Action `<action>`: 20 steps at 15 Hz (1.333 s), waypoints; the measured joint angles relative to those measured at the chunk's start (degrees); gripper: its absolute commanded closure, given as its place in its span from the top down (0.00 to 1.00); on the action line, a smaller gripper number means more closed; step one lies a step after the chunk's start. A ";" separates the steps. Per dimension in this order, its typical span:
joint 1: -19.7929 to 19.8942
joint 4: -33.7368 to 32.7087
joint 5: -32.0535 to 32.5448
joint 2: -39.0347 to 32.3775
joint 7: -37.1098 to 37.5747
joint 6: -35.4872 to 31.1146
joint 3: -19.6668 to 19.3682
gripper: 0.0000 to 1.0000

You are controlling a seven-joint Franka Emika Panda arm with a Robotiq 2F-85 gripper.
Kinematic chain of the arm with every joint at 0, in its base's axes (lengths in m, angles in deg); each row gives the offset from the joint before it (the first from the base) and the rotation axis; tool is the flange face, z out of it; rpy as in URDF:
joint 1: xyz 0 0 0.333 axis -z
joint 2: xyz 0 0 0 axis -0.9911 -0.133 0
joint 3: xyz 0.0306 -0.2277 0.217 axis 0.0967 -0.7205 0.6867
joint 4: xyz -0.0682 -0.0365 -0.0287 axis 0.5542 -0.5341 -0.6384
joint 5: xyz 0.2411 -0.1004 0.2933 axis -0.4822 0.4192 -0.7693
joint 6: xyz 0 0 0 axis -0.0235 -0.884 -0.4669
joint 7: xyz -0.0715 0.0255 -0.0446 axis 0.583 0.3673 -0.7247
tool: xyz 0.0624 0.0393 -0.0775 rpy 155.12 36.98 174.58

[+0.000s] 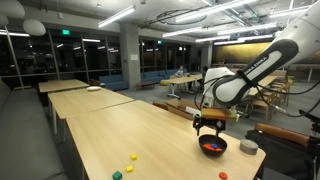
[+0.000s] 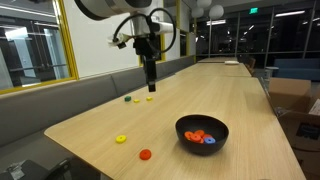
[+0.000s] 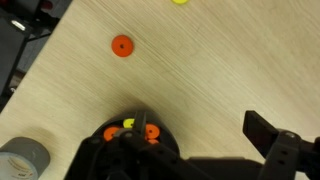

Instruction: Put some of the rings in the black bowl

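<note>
Black bowl near table edge at lower right, open wood around it, gripper above, jaws spread and empty, five loose rings at left, several more inside bowl, one grey cup

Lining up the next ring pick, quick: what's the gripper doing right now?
Gripper: open, holding nothing.
</note>
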 measured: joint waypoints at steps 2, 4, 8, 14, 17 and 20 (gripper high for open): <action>0.81 -1.00 -0.74 4.24 -4.80 8.15 3.27 1.00; 1.14 -2.31 -1.00 7.68 -9.25 15.85 5.92 1.00; 1.27 -4.48 -0.92 12.28 -18.63 27.57 9.83 1.00; 1.74 -3.27 3.64 15.43 -33.34 30.94 12.11 1.00; 1.93 -0.85 6.45 17.11 -36.66 27.28 12.46 1.00; 1.93 2.43 6.71 19.88 -38.09 21.03 12.50 1.00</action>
